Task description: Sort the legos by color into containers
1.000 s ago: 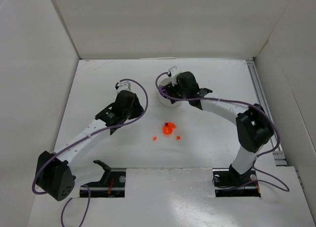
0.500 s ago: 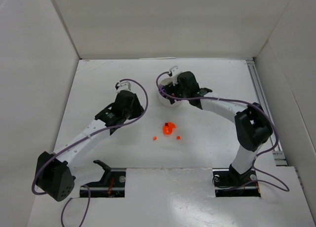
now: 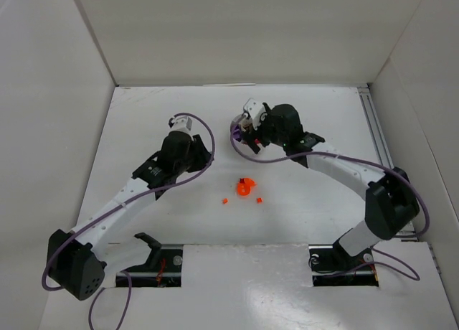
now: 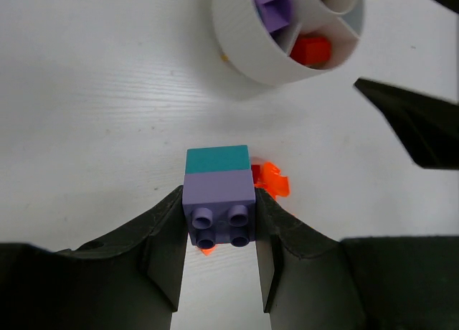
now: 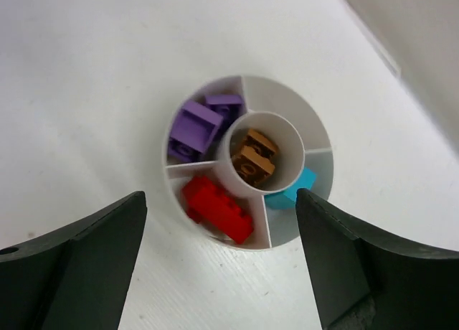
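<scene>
lilac brick (image 4: 219, 201) with a teal brick (image 4: 217, 159) stuck on its far end is clamped in the left gripper (image 4: 219, 222), held over the table (image 3: 143, 115) a bit short of the dish (image 4: 237, 36). looks like the carry step, but it's two colours in one lump, so i'd guess they need pulling apart before either goes in a wedge. right gripper (image 5: 219, 194) hangs over the dish, jaws wide apart, nothing in them. dish so far: purple bricks (image 5: 193, 129) in one wedge, red brick (image 5: 215, 204) next door, teal piece (image 5: 294, 186) in another, brown piece (image 5: 254, 156) in the centre well, one bare wedge (image 5: 287, 100). orange bits (image 3: 245, 188) lie loose on the table.
</scene>
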Robot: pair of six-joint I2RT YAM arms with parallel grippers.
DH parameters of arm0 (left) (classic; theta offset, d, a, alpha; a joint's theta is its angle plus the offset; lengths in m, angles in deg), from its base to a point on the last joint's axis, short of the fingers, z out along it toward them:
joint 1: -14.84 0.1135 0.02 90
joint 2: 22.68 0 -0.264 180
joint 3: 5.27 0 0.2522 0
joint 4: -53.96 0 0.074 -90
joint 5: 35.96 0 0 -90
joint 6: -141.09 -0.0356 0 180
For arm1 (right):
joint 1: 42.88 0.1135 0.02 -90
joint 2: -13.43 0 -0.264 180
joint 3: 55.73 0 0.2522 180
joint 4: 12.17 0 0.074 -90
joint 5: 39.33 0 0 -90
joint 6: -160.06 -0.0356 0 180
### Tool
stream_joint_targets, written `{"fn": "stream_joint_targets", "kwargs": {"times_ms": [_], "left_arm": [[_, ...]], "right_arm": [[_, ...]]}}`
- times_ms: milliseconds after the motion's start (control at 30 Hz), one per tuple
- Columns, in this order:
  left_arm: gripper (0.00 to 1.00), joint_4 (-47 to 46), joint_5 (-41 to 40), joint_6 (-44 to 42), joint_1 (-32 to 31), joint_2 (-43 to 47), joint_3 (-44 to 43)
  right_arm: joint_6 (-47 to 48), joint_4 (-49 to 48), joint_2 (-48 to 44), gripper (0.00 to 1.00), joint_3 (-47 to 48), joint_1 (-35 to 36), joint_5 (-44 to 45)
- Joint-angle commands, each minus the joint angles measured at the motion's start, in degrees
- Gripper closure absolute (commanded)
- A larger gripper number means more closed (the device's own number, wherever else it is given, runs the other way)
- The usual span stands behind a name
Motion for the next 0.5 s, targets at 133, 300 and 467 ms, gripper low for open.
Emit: {"fn": "stream_joint_targets", "kwargs": {"times_ms": [133, 300, 467], "left_arm": [[0.93, -13.98, 24.57, -7.12, 0.33, 6.12, 1.72], [0.93, -17.07, 33.49, -8.44, 0.33, 6.65, 2.77], [0.96, -19.19, 38.24, -8.44, -0.20, 7.18, 4.44]], "right_arm": [[31.37, -3.22, -11.73, 0.11, -10.48, 3.75, -32.66], [34.55, -2.42, -19.46, 0.11, -15.93, 5.77, -36.38], [34.55, -2.42, -22.29, 0.13, -16.47, 8.15, -36.38]]}}
